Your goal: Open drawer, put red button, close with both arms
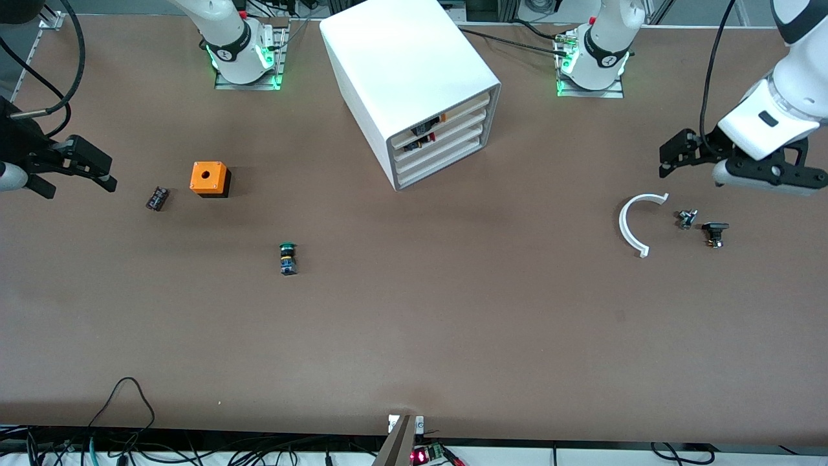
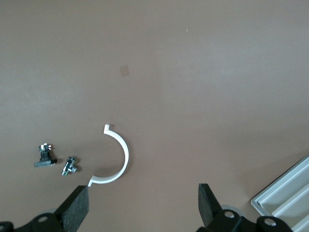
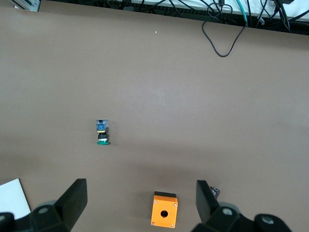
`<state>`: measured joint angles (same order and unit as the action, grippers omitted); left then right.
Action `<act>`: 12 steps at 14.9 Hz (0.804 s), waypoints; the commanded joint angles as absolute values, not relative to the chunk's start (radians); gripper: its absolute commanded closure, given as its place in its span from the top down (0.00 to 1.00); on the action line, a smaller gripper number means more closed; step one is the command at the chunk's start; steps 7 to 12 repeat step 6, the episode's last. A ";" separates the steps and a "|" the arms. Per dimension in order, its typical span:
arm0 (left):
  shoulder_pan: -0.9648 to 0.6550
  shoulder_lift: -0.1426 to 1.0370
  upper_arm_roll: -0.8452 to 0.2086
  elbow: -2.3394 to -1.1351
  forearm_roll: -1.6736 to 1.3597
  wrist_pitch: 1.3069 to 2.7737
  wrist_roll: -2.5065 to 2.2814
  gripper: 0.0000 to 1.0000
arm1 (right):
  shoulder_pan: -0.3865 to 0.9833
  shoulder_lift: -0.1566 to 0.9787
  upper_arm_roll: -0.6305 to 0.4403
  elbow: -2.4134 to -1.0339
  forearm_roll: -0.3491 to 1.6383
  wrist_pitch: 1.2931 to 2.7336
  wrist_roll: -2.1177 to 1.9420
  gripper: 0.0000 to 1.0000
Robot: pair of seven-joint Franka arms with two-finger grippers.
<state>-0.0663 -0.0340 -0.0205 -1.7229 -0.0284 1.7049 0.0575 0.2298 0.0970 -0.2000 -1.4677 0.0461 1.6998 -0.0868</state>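
I saw the drawer [image 1: 446,133] shut, white, shallow; left gripper [image 1: 686,158] and right gripper [image 1: 77,168] hung spread apart.

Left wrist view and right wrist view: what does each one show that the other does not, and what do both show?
Only the left wrist view shows the white curved piece, two small metal parts and the drawer fronts. Only the right wrist view shows the green button, the orange box and cables. Both show the brown table and their own open gripper: left gripper, right gripper.
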 commanded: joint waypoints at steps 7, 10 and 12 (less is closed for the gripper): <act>-0.074 -0.032 -0.009 -1.713 -0.049 1.672 0.087 1.00 | 0.227 0.107 -0.196 -1.442 0.031 1.680 -0.074 1.00; -0.074 -0.032 -0.009 -1.713 -0.049 1.672 0.087 1.00 | 0.227 0.107 -0.196 -1.442 0.031 1.680 -0.074 1.00; -0.074 -0.032 -0.009 -1.713 -0.049 1.672 0.087 1.00 | 0.227 0.107 -0.196 -1.442 0.031 1.680 -0.074 1.00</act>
